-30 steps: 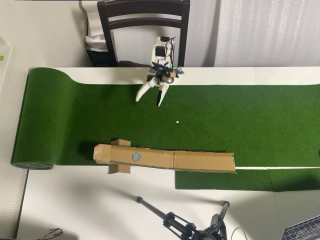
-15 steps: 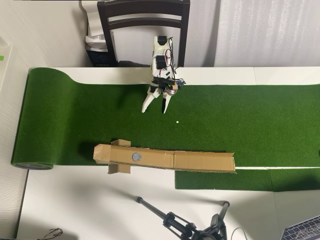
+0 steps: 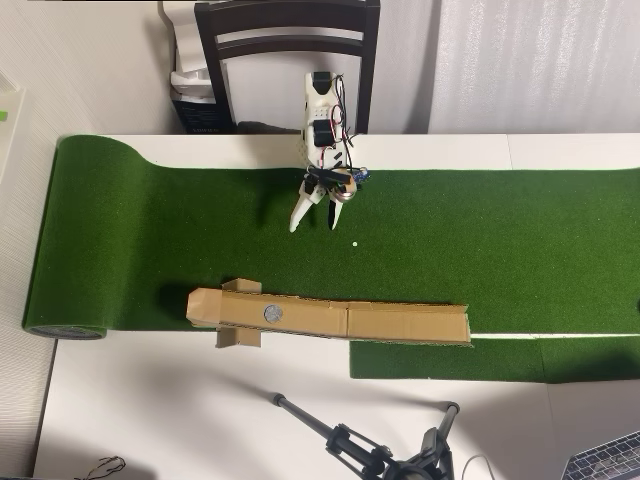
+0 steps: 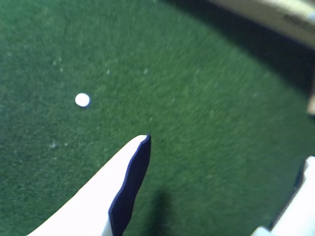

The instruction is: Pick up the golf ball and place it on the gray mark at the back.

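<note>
A: Status on the gripper [image 3: 313,227]?

B: In the overhead view we see it hanging over the green turf [image 3: 520,250], near the far edge of the table, with its jaws spread wide. Nothing sits between the fingers. The wrist view agrees: one white finger [image 4: 123,187] comes in from the bottom and the other shows at the right edge, with bare turf between them.

A: Golf ball?

B: We can't make it out in either view. The only white thing on the turf is a tiny white dot [image 3: 354,243], just beyond the fingertips and a bit right of them in the overhead view. In the wrist view it [image 4: 82,100] lies up and left of the nearer fingertip, not touching it. It is much smaller than the gray mark.

A: And the mark?

B: We see the gray mark [image 3: 273,313] as a flat round disc on the tan cardboard strip [image 3: 400,322], toward that strip's left end. The strip lies along the turf's near edge in the overhead view, well apart from the gripper. The mark is uncovered.
</note>
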Controlling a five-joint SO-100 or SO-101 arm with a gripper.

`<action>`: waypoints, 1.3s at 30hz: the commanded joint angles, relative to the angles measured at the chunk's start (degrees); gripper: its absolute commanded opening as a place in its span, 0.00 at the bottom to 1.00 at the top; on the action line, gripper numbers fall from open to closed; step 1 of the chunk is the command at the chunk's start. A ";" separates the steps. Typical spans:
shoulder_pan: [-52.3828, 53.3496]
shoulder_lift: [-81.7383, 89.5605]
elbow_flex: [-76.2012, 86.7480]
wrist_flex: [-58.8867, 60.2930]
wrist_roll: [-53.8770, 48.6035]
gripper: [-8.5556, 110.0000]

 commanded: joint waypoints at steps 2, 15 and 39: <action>0.44 6.06 0.00 1.32 3.96 0.46; 0.44 6.06 -0.79 11.25 13.18 0.35; 0.44 6.15 -0.88 21.80 17.67 0.12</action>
